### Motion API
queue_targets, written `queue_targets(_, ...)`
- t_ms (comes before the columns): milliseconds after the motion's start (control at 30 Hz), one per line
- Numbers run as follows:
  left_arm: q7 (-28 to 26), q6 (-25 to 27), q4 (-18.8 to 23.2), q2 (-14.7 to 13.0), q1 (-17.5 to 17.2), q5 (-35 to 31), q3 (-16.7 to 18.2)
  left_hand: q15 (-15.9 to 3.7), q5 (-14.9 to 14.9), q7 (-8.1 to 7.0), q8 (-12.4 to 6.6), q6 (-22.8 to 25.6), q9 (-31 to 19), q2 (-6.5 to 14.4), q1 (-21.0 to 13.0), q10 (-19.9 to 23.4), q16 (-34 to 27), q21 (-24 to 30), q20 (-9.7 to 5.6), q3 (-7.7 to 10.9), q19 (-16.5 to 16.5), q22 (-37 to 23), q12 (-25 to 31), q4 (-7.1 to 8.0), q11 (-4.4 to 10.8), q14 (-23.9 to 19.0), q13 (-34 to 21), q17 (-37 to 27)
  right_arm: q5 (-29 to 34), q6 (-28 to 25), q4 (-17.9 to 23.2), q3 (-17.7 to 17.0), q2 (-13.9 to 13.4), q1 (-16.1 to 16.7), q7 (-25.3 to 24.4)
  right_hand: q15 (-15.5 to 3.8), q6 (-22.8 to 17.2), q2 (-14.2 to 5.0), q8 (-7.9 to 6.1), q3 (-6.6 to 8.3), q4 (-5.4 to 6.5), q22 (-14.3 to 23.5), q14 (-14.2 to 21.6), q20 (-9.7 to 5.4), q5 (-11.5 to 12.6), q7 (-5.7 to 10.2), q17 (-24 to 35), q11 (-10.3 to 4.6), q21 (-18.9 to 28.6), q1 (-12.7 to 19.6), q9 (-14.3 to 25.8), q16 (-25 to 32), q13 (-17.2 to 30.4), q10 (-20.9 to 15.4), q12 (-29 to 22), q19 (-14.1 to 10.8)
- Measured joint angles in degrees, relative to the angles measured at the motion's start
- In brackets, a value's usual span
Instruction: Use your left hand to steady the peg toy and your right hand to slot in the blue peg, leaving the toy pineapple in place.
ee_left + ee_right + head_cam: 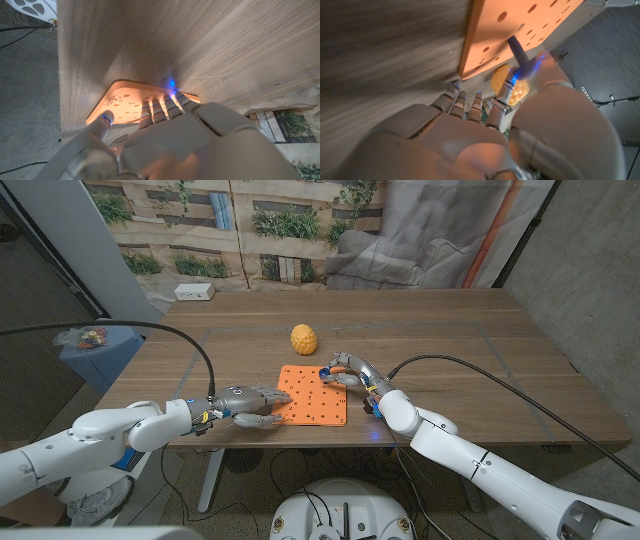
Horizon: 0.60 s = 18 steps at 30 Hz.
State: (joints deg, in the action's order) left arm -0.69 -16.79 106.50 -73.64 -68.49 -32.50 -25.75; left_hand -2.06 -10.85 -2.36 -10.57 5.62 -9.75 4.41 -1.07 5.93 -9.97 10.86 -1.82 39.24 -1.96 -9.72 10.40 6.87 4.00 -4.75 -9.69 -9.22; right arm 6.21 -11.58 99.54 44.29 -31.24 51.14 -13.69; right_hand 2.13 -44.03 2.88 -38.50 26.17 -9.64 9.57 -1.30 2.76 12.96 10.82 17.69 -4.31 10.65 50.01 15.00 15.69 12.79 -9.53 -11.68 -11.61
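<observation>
Matt wood-grain table point(450, 340), smooth orange plastic peg toy point(312, 402), bumpy yellow toy pineapple point(304, 338), glossy pale hands

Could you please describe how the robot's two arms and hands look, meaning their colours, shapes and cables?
Both arms have smooth white rounded shells with a blue accent near the joints. A black cable runs in a loop to each forearm. The left hand and right hand are metallic grey, with jointed fingers and some blue and yellow parts. Small blue lights glow near the fingertips in the wrist views.
</observation>
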Motion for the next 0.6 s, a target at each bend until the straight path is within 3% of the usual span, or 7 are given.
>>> queue_targets(600,0.95,-1.18,-1.01,0.77,1.29,0.09,-0.51,0.0,0.0,0.0,0.14,0.0,0.03,0.0,0.0,0.01,0.05,0.0,0.0,0.24,0.0,0.0,-0.15,-0.24,0.01,0.0,-0.21,0.0,-1.66,-1.45,0.16,-0.23,0.17,0.28,-0.01,-0.41,0.0,0.02,0.0,0.24,-0.25,-0.1,0.41,-0.28,0.0,0.0,-0.01,-0.63,0.21,0.02,0.0,0.0,0.0,0.01,0.0,-0.54)
